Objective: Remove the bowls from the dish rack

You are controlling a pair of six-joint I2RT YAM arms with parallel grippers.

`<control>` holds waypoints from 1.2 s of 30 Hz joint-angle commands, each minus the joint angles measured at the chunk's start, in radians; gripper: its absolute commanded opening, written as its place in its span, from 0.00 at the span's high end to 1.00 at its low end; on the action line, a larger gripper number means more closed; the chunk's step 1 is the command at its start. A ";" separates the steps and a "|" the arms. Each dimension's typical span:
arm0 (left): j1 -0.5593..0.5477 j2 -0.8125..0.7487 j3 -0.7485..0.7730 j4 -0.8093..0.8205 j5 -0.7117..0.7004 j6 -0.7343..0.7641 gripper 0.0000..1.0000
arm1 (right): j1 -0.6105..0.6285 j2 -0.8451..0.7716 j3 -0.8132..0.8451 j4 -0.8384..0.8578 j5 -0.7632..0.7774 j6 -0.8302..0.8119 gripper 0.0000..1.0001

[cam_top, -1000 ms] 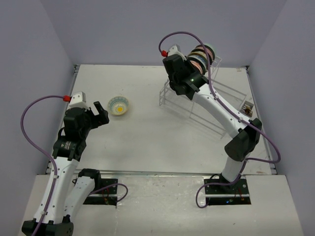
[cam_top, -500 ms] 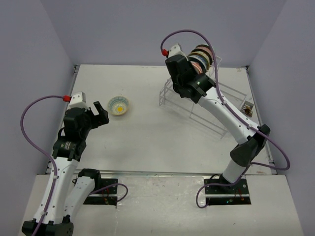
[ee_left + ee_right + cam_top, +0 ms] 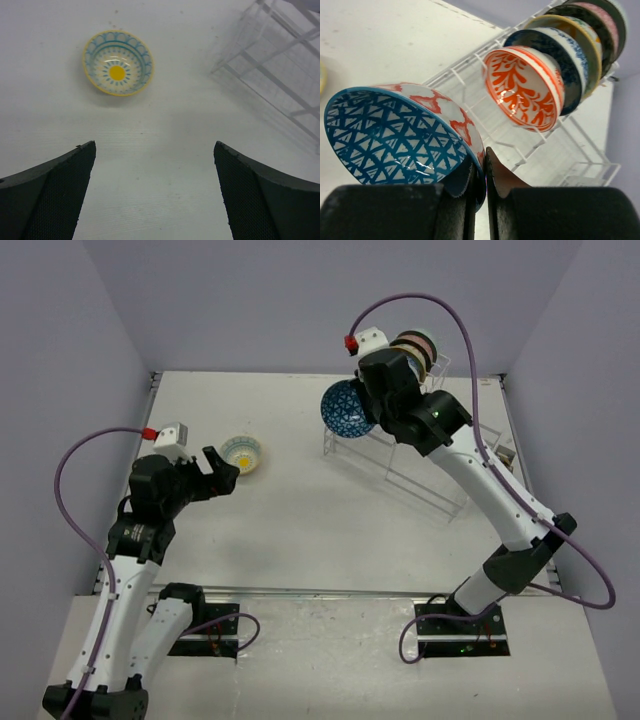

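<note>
Bowls (image 3: pixel 555 60) stand on edge in a row in the raised slotted part of the rack (image 3: pixel 470 75), the nearest of them orange-patterned (image 3: pixel 522 90), with a blue-and-white one, a yellow-rimmed one and darker ones behind it. One more bowl (image 3: pixel 395 140), blue net inside and red on white outside, is out of the row: the right end effector (image 3: pixel 481 167) is closed on its rim, fingers pinching the wall from both sides, and holds it tilted on edge, apart from the orange bowl. From above, this blue bowl (image 3: pixel 347 410) shows at the rack's (image 3: pixel 420 465) left end, with the right end effector (image 3: pixel 375 400) just beside it and the remaining row (image 3: pixel 415 348) at the far end. A cream bowl with a yellow centre (image 3: pixel 118 62) sits upright on the tabletop (image 3: pixel 165 115), well left of the rack (image 3: pixel 280 65). The left end effector (image 3: pixel 154 146) hangs near this bowl with its jaws spread wide and nothing between them; in the top view it (image 3: pixel 222 472) is just near-left of the cream bowl (image 3: pixel 243 453).
</note>
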 commanded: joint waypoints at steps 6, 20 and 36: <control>-0.185 0.078 0.173 0.237 0.317 -0.161 0.00 | 0.007 -0.006 0.078 -0.105 -0.195 0.279 1.00; -0.562 0.449 0.334 0.155 -0.221 -0.054 0.10 | 0.036 -0.042 -0.115 -0.050 -0.348 0.463 1.00; -0.642 0.573 0.408 0.075 -0.478 -0.079 0.71 | 0.088 -0.080 -0.210 0.003 -0.284 0.509 1.00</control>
